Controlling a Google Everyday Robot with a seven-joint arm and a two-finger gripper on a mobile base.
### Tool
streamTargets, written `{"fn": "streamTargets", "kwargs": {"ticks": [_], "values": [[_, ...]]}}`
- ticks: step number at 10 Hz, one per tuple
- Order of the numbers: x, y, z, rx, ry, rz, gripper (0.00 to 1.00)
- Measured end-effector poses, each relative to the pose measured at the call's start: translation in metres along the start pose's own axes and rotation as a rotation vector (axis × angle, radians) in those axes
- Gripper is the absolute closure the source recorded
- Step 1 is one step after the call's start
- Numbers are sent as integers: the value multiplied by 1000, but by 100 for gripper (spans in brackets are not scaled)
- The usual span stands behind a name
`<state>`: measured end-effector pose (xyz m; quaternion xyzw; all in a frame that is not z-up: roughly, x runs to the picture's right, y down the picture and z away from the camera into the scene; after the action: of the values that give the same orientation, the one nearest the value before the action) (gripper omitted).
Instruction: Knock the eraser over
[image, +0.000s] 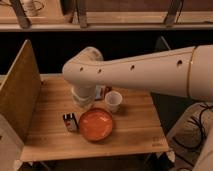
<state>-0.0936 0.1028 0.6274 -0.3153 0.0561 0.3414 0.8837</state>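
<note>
Eraser (70, 121) is standing upright near the front-left of the wooden surface (135, 131). It is a small black block w/ white marks on the face turned toward the camera; the marks are too small to read. It is sitting just left of the orange plate (96, 125); can't tell if the two are touching.

Gripper (84, 102) is hanging high over the surface behind the plate, under the big white arm (135, 70) that is reaching in from the right. It is pressed together and mostly hidden by the arm's bend, so can't tell whether it is touching anything. It is sitting apart from the eraser, back & slightly right of it.

White paper cup (113, 101) is standing upright just behind the plate's right edge, right of the gripper. A small red-and-white pkg (104, 91) is peeking out behind the arm; label unreadable. A tan board (20, 92) is standing on edge along the surface's left side.
</note>
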Motion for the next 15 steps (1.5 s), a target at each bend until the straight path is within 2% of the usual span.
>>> {"fn": "streamTargets", "kwargs": {"ticks": [4, 6, 7, 9, 11, 15], "values": [[1, 3, 0, -2, 2, -1, 100], [-7, 2, -6, -2, -19, -3, 100], [-10, 9, -3, -18, -22, -14, 100], [-13, 35, 10, -79, -2, -45, 100], [-7, 54, 31, -143, 44, -58, 100], [-8, 69, 71, -246, 106, -69, 100]]}}
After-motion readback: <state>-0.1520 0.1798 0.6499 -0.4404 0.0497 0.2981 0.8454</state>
